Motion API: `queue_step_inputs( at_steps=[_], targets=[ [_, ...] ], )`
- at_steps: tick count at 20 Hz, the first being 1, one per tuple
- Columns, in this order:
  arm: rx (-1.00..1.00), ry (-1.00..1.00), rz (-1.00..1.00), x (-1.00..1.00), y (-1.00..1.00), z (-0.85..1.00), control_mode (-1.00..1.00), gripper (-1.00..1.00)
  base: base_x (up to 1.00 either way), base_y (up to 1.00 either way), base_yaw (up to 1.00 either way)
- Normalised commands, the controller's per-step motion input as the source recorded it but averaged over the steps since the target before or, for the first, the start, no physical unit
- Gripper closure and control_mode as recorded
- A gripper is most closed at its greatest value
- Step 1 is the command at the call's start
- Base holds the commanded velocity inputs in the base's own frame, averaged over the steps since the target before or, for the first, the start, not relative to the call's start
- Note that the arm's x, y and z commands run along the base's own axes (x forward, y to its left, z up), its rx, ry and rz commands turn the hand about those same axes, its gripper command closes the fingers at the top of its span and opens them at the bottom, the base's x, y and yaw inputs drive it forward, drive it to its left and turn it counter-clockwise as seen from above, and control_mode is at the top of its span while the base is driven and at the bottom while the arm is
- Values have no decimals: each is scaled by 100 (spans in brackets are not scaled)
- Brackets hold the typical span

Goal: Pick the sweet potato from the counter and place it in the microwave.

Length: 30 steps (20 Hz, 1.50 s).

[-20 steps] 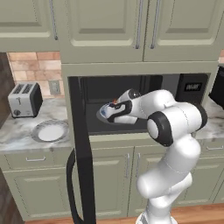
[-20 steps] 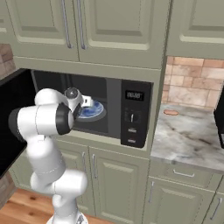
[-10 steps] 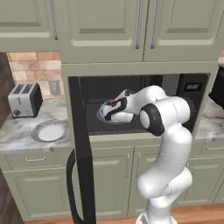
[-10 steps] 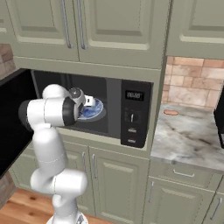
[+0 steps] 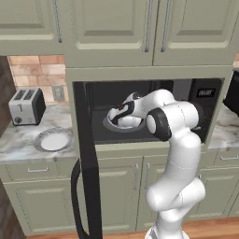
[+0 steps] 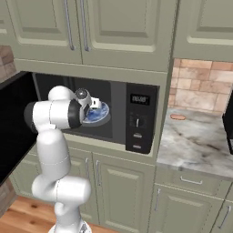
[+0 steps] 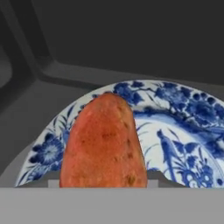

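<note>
The microwave stands with its black door swung wide open. Inside the cavity lies a blue-and-white patterned plate. My gripper reaches into the cavity, just above the plate. It is shut on the sweet potato, an orange-red tuber that points away from the hand toward the plate's far rim. Whether the sweet potato touches the plate I cannot tell.
A silver toaster and a plain white plate stand on the marble counter left of the microwave. The counter continues on the right, with a small reddish thing near the brick wall. The open door juts into the room.
The elbow has swung upright and nearer the microwave. The hand has stayed inside the cavity over the plate, shifting only slightly, still shut on the sweet potato.
</note>
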Motion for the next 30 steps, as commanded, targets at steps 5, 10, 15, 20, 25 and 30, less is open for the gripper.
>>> queue_step_inputs(
  at_steps=[5, 10, 15, 20, 25, 30],
  targets=[
    [0, 0, -3, -7, -12, -6, -100, -100, 0, 0, 0],
    [0, 0, -9, -4, -8, -5, -100, -100, 0, 0, 0],
    [0, 0, -11, -14, -3, -1, -100, -100, 0, 0, 0],
    [0, -5, -11, -37, 0, 2, -100, -100, 0, 0, 0],
    [0, -11, -14, -83, 7, 13, -100, -100, 0, 0, 0],
    [2, -2, -7, -73, 3, 67, -100, -100, 0, 0, 0]
  ],
)
